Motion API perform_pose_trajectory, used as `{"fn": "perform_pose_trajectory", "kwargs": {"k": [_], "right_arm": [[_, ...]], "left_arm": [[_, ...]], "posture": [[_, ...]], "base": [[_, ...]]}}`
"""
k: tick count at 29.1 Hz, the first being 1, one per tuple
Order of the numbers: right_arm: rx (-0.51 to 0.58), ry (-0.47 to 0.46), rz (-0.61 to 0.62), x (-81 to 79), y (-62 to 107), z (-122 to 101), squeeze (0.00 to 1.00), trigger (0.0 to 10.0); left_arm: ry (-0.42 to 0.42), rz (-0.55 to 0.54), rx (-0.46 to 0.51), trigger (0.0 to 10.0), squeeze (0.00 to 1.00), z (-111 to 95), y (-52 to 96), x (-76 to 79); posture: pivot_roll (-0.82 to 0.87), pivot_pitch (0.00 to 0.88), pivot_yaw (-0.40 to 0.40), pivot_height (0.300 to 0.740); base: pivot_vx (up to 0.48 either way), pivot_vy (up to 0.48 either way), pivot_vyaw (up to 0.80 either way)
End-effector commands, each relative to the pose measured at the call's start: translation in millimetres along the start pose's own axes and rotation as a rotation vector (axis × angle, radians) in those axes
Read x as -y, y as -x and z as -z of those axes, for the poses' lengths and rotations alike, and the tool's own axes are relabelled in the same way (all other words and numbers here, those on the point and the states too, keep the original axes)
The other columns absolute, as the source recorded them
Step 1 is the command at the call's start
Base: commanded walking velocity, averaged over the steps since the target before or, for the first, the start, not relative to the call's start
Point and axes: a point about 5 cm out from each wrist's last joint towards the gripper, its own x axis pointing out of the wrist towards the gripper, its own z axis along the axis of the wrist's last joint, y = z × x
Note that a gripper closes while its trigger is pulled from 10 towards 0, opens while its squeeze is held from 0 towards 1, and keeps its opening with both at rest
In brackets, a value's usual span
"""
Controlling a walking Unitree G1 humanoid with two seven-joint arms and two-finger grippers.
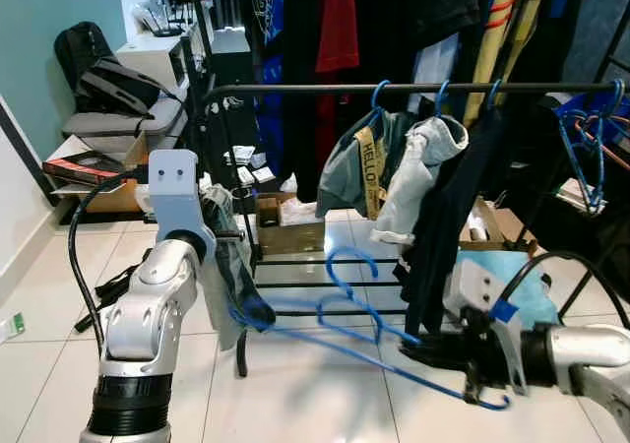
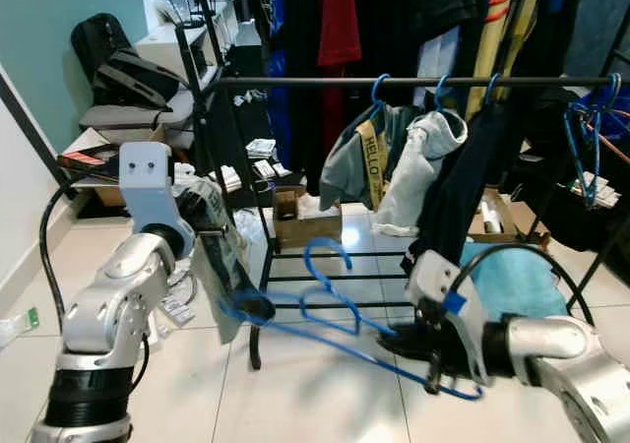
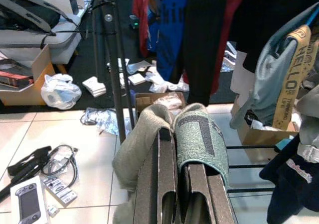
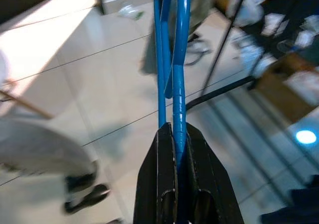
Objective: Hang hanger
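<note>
A blue plastic hanger lies slanted and low in front of the clothes rack, its hook pointing up. My right gripper is shut on its sloping shoulder bar, and the right wrist view has both fingers clamped on the blue bars. The hanger's far end is in front of a grey-green garment hanging from my left gripper, which is shut on the cloth draped over its fingers. The black rail runs across above, carrying several clothes on blue hangers.
Empty blue hangers hang at the rail's right end. A cardboard box sits under the rack by its low black bars. Cables and a controller lie on the tiled floor to the left. A backpack rests on a seat at the far left.
</note>
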Motion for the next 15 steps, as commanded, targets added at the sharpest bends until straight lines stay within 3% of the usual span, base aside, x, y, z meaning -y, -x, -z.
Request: {"fn": "perform_pose_trajectory", "kwargs": {"k": [1,11,15], "right_arm": [[0.001,0.01,0.034,3.7,0.1,0.3,0.0,10.0],[-0.038,0.027,0.121,14.1,-2.8,3.2,0.0,10.0],[-0.039,0.02,0.139,15.9,-4.8,4.2,0.0,10.0]], "left_arm": [[-0.009,-0.004,0.002,10.0,0.0,-0.6,0.7,-1.5],[-0.007,-0.007,0.008,10.0,0.0,-3.0,2.0,-2.9],[0.038,0.013,0.015,10.0,0.0,-8.0,2.7,1.2]], "posture": [[-0.09,0.0,0.049,0.74],[-0.08,0.0,0.046,0.74],[-0.08,0.0,0.046,0.74]], "base": [[0.0,0.0,0.0],[0.0,0.0,0.0],[0.0,0.0,0.0]]}}
